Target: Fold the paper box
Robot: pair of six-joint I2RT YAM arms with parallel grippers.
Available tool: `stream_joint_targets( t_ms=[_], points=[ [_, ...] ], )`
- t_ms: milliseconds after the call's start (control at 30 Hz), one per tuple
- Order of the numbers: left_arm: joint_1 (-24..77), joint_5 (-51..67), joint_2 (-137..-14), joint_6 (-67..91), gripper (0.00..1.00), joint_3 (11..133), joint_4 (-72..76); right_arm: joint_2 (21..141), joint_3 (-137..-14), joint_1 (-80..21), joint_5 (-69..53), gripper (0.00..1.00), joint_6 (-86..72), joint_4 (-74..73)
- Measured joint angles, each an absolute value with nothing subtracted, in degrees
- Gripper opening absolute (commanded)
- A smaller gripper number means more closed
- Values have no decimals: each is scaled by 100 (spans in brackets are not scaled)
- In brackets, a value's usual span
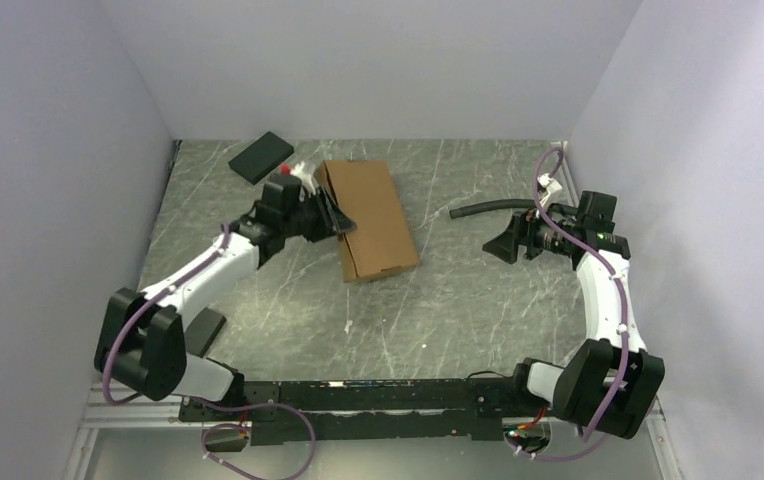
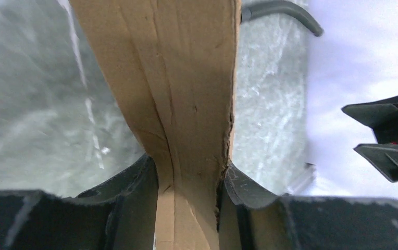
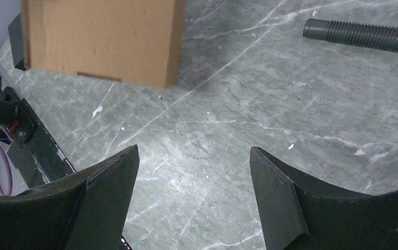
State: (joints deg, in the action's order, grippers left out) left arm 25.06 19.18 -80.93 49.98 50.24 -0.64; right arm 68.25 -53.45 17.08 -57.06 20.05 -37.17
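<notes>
The left fingers (image 2: 134, 182) pinch the edge of the paper box (image 1: 373, 215) above the desk (image 1: 438, 300); the right fingers (image 3: 108, 182) are wide apart, holding nothing. A grey hose (image 3: 363, 35) lies nearby.

"What's the paper box (image 1: 368, 215) like?"

"Plain brown corrugated cardboard, folded into a flat oblong. It's creased, and one edge is ragged."

"Where is it?"

"It's held above the bench (image 1: 438, 300). One side edge is pinched between the left tool's (image 1: 337, 219) fingers, and the rest stretches out beyond them. It's well apart from the right tool (image 1: 503, 240), which points towards it."
</notes>
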Motion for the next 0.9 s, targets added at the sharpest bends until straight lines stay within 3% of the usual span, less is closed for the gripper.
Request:
stream_joint_targets(
  t_ms=[200,500,700,900],
  points=[
    [2508,764,-8221,3297,29,7297,-2755,6812,-5310,1715,-5710,82,2021,-3750],
    [2768,-1240,-10141,1737,30,10294,-5288,6820,-5264,1717,-5708,82,2021,-3765],
    [3691,-2952,-11288,864,33,11607,-5881,6820,-5256,1717,-5708,82,2021,-3763],
    [4757,-4615,-12527,-222,47,12066,-5717,6820,-5212,1717,-5706,82,2021,-3763]
  ],
)
